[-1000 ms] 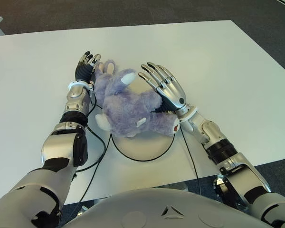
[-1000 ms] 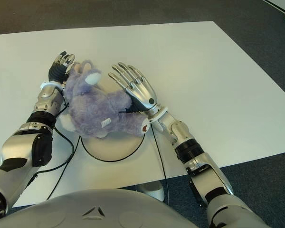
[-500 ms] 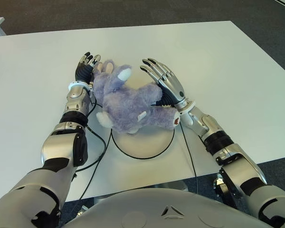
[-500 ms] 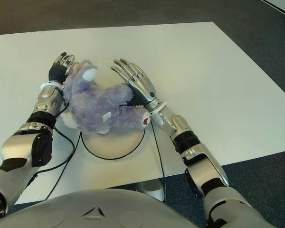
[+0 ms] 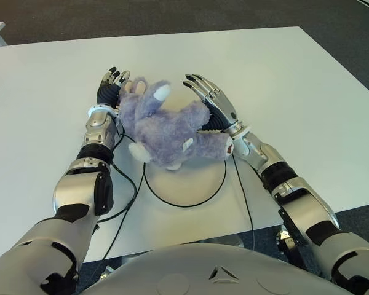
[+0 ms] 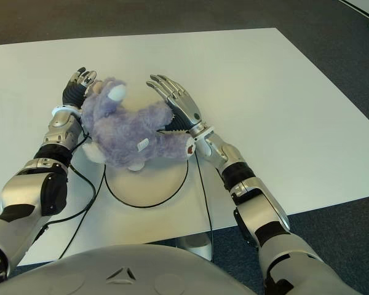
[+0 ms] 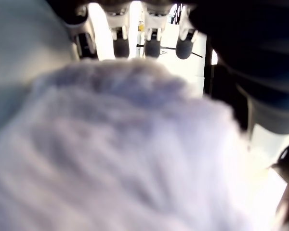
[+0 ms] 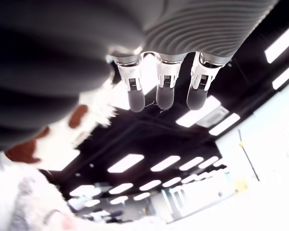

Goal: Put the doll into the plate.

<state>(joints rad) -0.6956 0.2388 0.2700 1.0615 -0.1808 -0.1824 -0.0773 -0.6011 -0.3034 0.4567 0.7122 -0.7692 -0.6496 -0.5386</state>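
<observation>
The left robot hand (image 5: 112, 88) and right robot hand (image 5: 210, 104), fingers straight, press the doll (image 5: 166, 129) between them over the plate (image 5: 190, 184).

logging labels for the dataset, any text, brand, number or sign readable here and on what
No readable text anywhere.
Small white tag on the purple doll: too small to read.
Red patch on the doll near the right hand: no letters legible.
Left hand, white table and plate: no markings visible.
</observation>
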